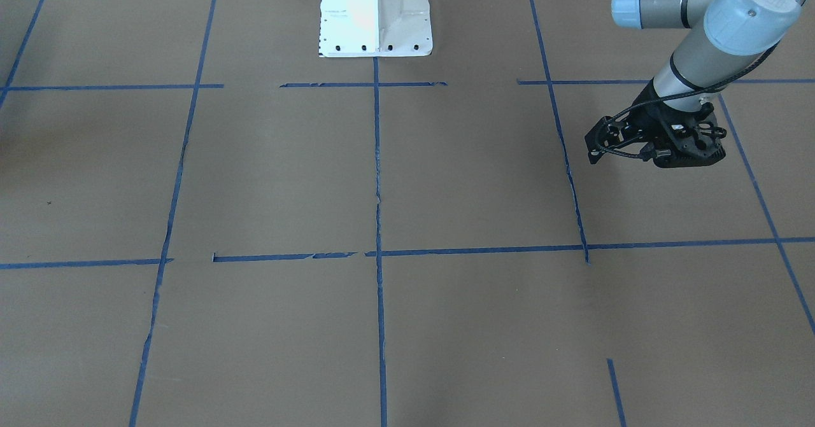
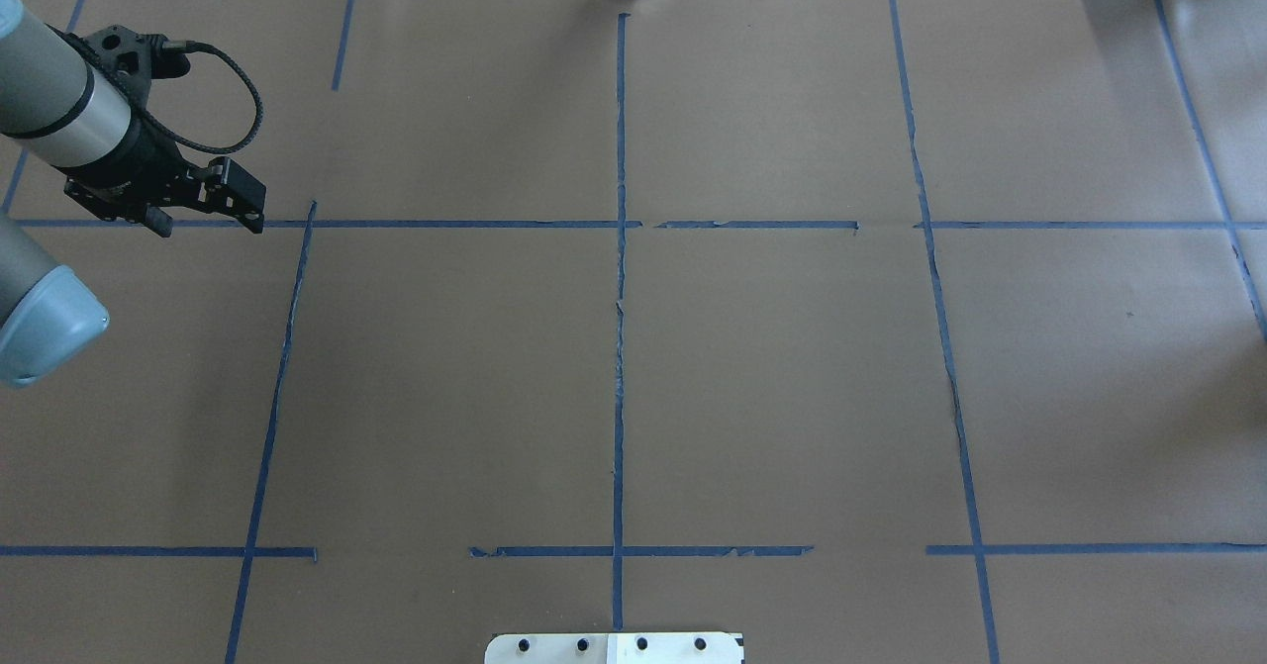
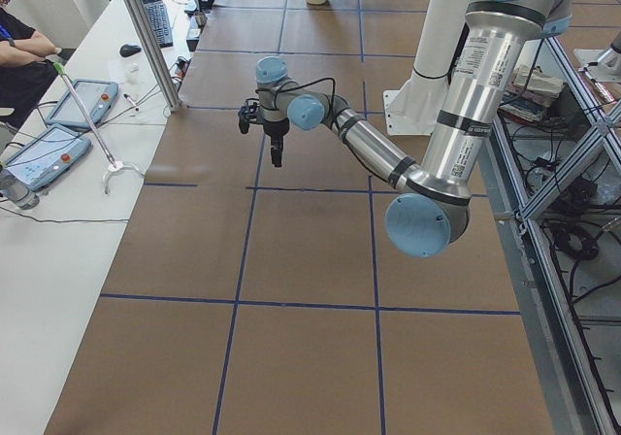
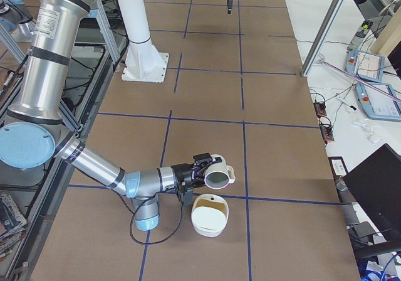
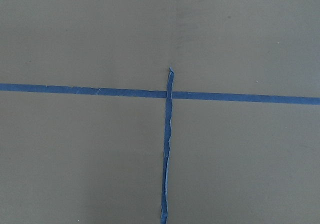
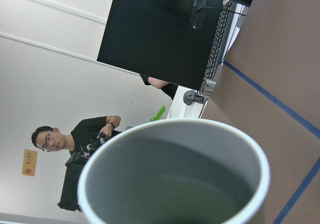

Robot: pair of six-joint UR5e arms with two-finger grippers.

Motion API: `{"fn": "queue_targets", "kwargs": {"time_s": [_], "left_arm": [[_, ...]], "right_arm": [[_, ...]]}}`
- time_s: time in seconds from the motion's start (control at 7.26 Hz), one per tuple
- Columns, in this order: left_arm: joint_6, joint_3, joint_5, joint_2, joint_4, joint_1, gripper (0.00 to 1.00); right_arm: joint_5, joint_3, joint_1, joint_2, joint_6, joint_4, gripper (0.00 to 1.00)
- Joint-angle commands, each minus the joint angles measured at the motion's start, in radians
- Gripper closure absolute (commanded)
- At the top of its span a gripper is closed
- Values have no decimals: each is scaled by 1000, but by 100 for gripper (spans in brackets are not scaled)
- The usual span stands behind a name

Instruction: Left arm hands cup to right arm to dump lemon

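The white cup [image 4: 216, 171] hangs tipped on its side at the tip of my right arm's gripper [image 4: 199, 168], above the table, with its mouth towards a white bowl. The right wrist view shows its grey inside [image 6: 175, 184] in the lower middle, and no lemon shows there or anywhere else. The right gripper is closed on the cup. My left gripper [image 2: 208, 221] points down over the table's left end, far from the cup. It holds nothing and its jaws look apart. It also shows in the front view [image 1: 627, 158] and the left view [image 3: 277, 155].
A white bowl [image 4: 210, 217] sits on the brown paper just below the cup. The white robot base [image 1: 375, 13] stands mid-table. A monitor [image 6: 165, 29], tablets [image 3: 44, 153] and a seated operator [image 6: 50, 139] are beyond the table edge.
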Motion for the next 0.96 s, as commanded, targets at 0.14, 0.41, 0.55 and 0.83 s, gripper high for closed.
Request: {"fn": "queue_targets", "kwargs": {"time_s": [0.14,0.41,0.55,0.83], "left_arm": [[0,0,0,-2,1,0,0],[0,0,0,-2,2,0,0],[0,0,0,-5,4,0,0],[0,-2,0,-5,5,0,0]], "right_arm": [[-43,-1,47,16,340,47,83],[-106,-1,49,22,498,65,83],[-142,-1,49,22,585,68,83],[-198,-1,49,22,749,110,83]]}}
